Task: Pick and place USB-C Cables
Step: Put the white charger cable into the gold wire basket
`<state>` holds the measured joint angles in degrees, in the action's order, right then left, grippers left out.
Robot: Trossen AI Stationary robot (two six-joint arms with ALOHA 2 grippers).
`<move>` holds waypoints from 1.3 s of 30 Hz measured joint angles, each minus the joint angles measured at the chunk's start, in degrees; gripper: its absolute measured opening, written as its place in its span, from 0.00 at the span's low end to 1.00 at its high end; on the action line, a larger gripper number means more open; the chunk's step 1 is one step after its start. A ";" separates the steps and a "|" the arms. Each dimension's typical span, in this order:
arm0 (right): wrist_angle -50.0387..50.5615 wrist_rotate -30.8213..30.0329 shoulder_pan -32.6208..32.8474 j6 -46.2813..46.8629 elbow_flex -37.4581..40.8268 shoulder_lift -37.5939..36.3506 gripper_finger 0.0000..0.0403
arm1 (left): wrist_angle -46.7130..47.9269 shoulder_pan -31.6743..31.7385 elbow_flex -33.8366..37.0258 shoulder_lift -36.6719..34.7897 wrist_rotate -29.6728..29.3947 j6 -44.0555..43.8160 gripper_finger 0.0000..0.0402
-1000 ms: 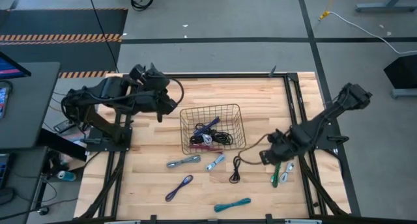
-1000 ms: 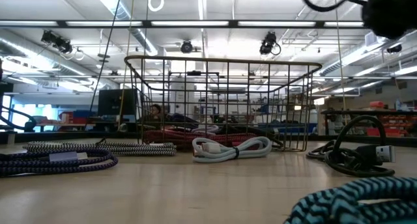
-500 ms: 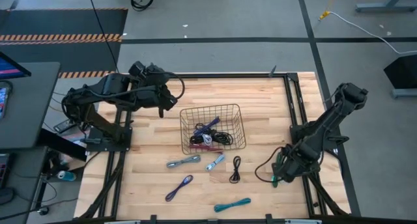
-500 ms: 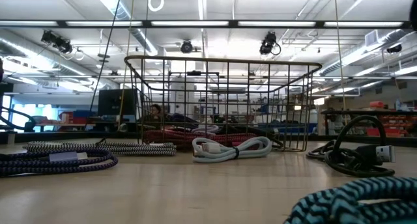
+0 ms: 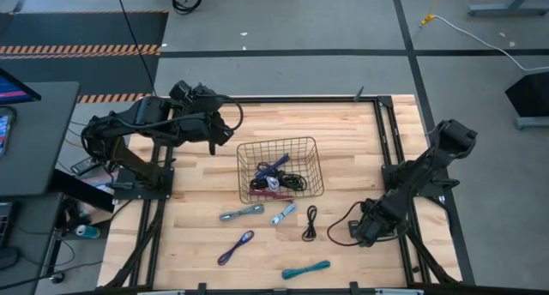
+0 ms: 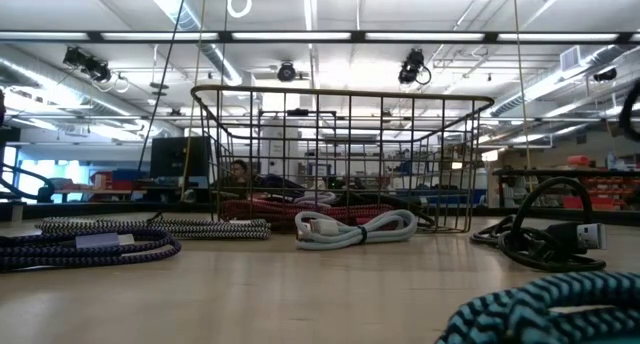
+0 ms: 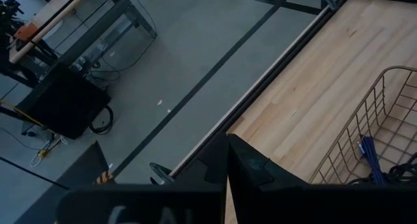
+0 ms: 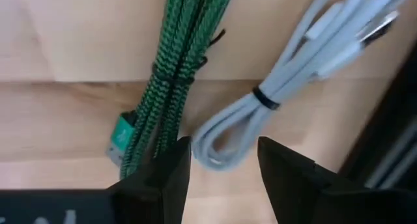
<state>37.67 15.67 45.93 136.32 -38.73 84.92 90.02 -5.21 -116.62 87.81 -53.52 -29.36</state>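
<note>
My right gripper [image 5: 364, 231] [image 8: 221, 160] is open, low over the table near its right edge, fingers pointing down. Under it lie a green braided cable bundle [image 8: 172, 61] and a pale grey cable bundle [image 8: 293, 74]. The grey bundle's looped end [image 8: 218, 146] lies between the fingertips, and I cannot tell whether they touch it. In the high view the gripper hides both cables. My left gripper [image 5: 225, 129] [image 7: 227, 175] waits shut above the table's far left part, beside the wire basket [image 5: 279, 145].
The basket [image 6: 340, 94] holds purple, black and maroon cables [image 5: 274, 179]. Loose on the table near it lie a silver braided cable [image 5: 241, 213], a pale cable [image 5: 283, 213], a black one [image 5: 310, 222], a purple one [image 5: 235, 246] and a teal one [image 5: 306, 268].
My right gripper has moved from beside the black cable toward the table's near right corner and gone down over the green and pale grey cables, which it now hides in the high view. The cables on the table have not moved.
</note>
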 joint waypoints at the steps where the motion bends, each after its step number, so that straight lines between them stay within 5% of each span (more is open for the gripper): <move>1: -1.55 0.14 0.01 0.01 0.44 0.77 0.46 | 0.00 0.00 0.00 0.00 -0.01 0.00 0.03; 10: -3.56 0.69 -0.36 -0.30 0.66 3.39 0.44 | 0.00 -0.02 0.00 0.00 0.00 0.02 0.03; 19: -3.16 0.68 -0.35 -1.64 0.85 1.42 0.05 | 0.00 -0.02 0.00 0.00 0.02 0.02 0.03; 26: 3.25 -2.14 -0.53 -1.97 -2.44 -1.45 0.04 | 0.00 -0.02 0.00 0.00 0.00 0.04 0.03; 29: 8.68 -7.92 -1.89 -3.35 -7.49 -4.37 0.04 | 0.00 -0.02 0.00 0.00 0.02 0.02 0.03; 33: 18.21 -23.62 -4.48 -9.14 -17.12 -8.44 0.04 | -0.10 -0.02 0.00 0.00 0.02 0.01 0.03; 39: 28.19 -44.62 -11.48 -32.83 -32.13 -12.24 0.04 | -0.15 -0.02 0.00 0.00 0.02 0.00 0.03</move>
<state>65.87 -28.95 34.45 103.49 -70.86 72.68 89.86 -5.23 -116.62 87.81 -53.49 -29.36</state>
